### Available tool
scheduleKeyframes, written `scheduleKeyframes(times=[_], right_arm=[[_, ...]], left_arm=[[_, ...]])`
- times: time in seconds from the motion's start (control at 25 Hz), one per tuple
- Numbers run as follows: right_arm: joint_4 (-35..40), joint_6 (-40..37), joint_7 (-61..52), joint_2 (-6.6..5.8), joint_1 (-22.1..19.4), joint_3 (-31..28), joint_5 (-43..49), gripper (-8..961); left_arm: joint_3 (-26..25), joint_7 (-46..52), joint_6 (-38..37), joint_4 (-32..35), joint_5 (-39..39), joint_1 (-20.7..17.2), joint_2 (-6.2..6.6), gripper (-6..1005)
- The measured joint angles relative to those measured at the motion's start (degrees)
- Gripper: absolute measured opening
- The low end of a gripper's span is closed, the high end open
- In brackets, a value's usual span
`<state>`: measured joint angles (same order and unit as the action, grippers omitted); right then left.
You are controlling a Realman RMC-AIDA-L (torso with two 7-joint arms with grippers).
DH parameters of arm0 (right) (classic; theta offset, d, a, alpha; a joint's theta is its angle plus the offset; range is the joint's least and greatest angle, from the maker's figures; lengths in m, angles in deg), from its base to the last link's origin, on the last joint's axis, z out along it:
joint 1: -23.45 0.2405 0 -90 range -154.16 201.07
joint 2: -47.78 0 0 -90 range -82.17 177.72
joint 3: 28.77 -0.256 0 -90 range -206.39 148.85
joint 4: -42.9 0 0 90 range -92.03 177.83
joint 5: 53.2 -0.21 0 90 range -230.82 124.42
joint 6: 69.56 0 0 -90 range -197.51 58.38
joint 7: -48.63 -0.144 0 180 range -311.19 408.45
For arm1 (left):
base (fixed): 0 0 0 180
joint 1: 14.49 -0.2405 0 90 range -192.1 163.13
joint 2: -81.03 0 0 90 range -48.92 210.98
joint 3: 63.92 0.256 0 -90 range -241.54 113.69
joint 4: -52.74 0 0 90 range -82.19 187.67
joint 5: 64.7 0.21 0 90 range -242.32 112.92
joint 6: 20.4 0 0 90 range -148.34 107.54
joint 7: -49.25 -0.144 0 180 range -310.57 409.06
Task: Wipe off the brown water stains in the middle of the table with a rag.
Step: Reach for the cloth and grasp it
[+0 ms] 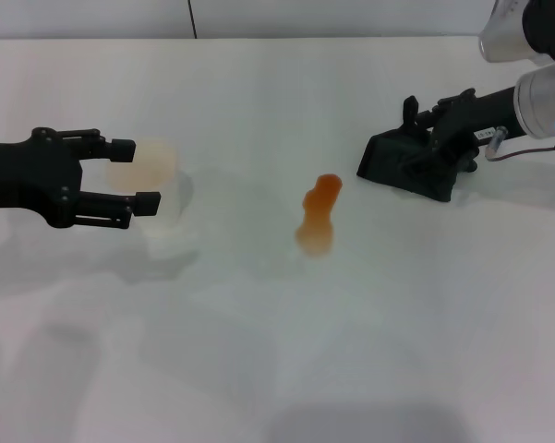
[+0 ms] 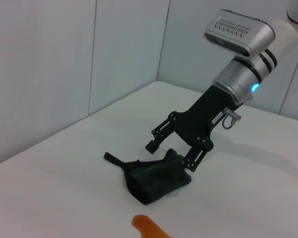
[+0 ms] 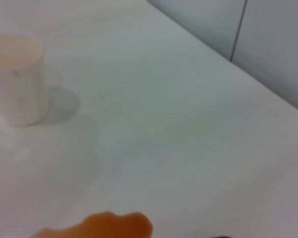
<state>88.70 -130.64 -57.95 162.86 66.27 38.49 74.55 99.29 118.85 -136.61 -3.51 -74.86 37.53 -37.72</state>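
The brown water stains (image 1: 319, 215) lie mid-bench (image 1: 397, 314), unwiped. The right gripper (image 1: 423, 138) rests low on the bench to the stains' right, fingers open over a dark rag (image 1: 406, 166) bunched beneath it. The left gripper (image 1: 129, 177) hovers with jaws apart at the white cup (image 1: 157, 189), holding nothing.
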Motion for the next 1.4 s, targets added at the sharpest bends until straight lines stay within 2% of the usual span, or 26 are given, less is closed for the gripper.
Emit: scheduleKeyframes(times=[0.4,0.8,1.4], right_arm=[[-1.0,2.0,-0.4,0.04,0.1,0.3,0.2,744],[-4.3,3.2,-1.6,0.03,2.1,0.3,4.0,710],[-4.8,4.5,-3.7,-0.08,1.7,0.3,6.3,705]], left_arm=[[0.0,-0.3,0.0,0.0,0.0,-0.1,0.01,872],[0.0,-0.7,0.0,0.5,0.0,-0.2,-0.03,872],[0.0,-0.8,0.0,0.5,-0.8,-0.5,-0.08,872]])
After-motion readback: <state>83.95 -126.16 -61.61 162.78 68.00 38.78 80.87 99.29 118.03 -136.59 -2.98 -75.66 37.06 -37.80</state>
